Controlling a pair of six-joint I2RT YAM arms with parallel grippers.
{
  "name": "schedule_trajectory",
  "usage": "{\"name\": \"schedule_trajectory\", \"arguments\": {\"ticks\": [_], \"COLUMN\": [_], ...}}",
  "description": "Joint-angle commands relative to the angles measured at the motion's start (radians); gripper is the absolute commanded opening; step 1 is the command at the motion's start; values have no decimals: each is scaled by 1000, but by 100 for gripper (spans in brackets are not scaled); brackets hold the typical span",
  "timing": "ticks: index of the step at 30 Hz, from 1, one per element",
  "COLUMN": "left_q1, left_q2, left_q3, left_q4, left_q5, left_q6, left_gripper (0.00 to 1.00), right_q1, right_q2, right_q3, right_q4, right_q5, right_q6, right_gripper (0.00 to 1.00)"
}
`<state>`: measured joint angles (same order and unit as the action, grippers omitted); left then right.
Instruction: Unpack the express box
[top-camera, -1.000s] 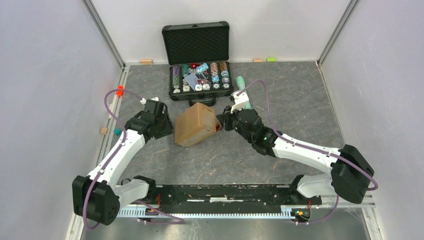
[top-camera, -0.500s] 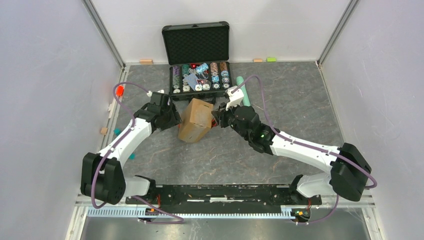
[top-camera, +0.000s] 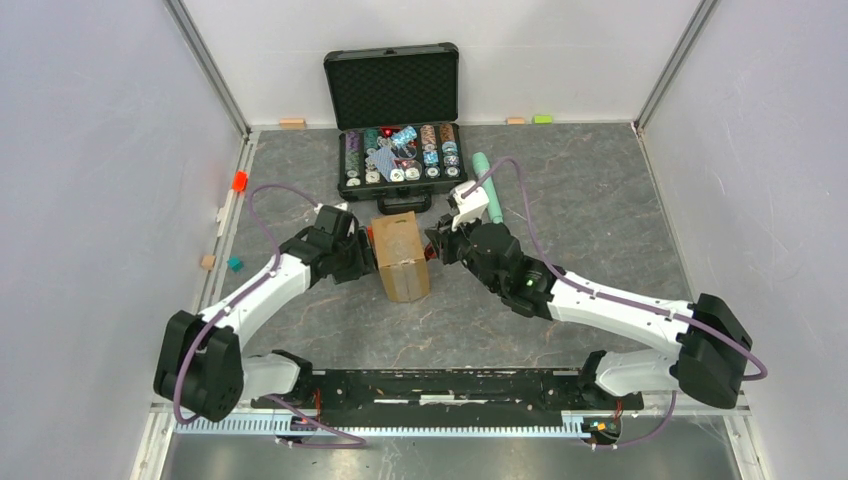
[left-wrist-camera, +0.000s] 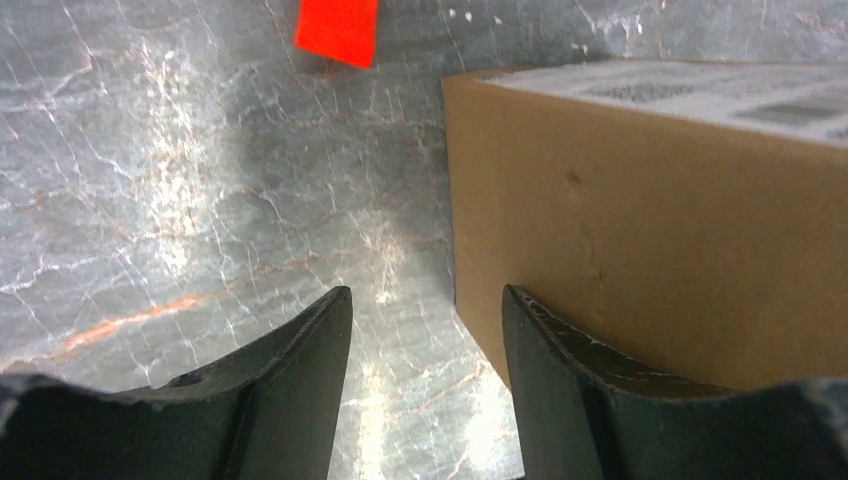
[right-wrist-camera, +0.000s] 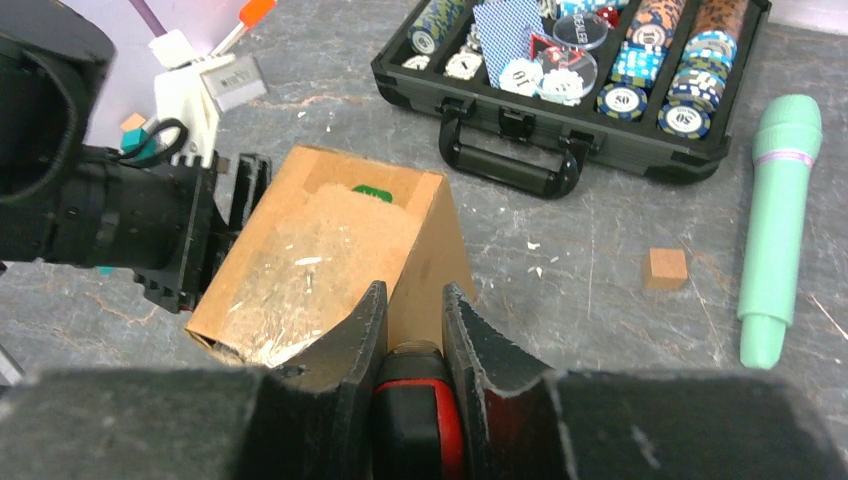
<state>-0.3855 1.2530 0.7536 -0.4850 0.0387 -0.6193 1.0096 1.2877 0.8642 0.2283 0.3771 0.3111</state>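
Left arm (top-camera: 250, 300) and right arm (top-camera: 620, 303) — white shells, chunky black joints, looping purple cables (top-camera: 250, 205) (green light on the right).

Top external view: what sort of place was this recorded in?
Probably a robot test cell: plain white panels wall in a grey tabletop, the left arm and right arm are bolted to a rail, with props like the express box and a chip case.

Seen from above, the light is bright, even and diffuse; the arms (top-camera: 262, 295) throw only faint, soft shadows on the table (top-camera: 600, 200). In the left wrist view the glossy table glares in white streaks, the box (left-wrist-camera: 650, 250) top is washed out, and the near left fingers (left-wrist-camera: 290, 400) are dark and soft. In the right wrist view the tape (right-wrist-camera: 290, 290) glints, and the right fingers (right-wrist-camera: 345, 360) and the tool (right-wrist-camera: 415, 420) between them are blurred.
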Motion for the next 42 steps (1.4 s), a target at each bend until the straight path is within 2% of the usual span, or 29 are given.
{"name": "schedule_trajectory", "arguments": {"ticks": [1, 6, 9, 14, 18, 24, 28, 42], "left_q1": [-20, -4, 12, 33, 33, 26, 2, -111], "left_q2": [-95, -169, -219, -234, -139, 26, 77, 71], "left_q3": [6, 76, 127, 237, 318, 351, 339, 221], "left_q4": [-9, -121, -152, -142, -104, -25, 10, 68], "left_q5": [27, -108, -137, -80, 7, 121, 160, 340], "left_q6": [-43, -7, -8, 11, 55, 96, 107, 132], "left_gripper": [65, 70, 73, 84, 89, 89, 88, 80], "right_q1": [24, 23, 24, 24, 24, 25, 36, 126], "right_q2": [-54, -73, -74, -57, -39, -16, -14, -78], "right_q3": [-50, -77, -73, -49, -28, 8, 15, 33], "right_q4": [-32, -47, -50, -58, -55, -67, -71, -184], "right_q5": [26, 40, 45, 43, 34, 23, 20, -44], "right_q6": [34, 11, -4, -24, -31, -56, -71, -131], "right_gripper": [0, 0, 0, 0, 0, 0, 0, 0]}}
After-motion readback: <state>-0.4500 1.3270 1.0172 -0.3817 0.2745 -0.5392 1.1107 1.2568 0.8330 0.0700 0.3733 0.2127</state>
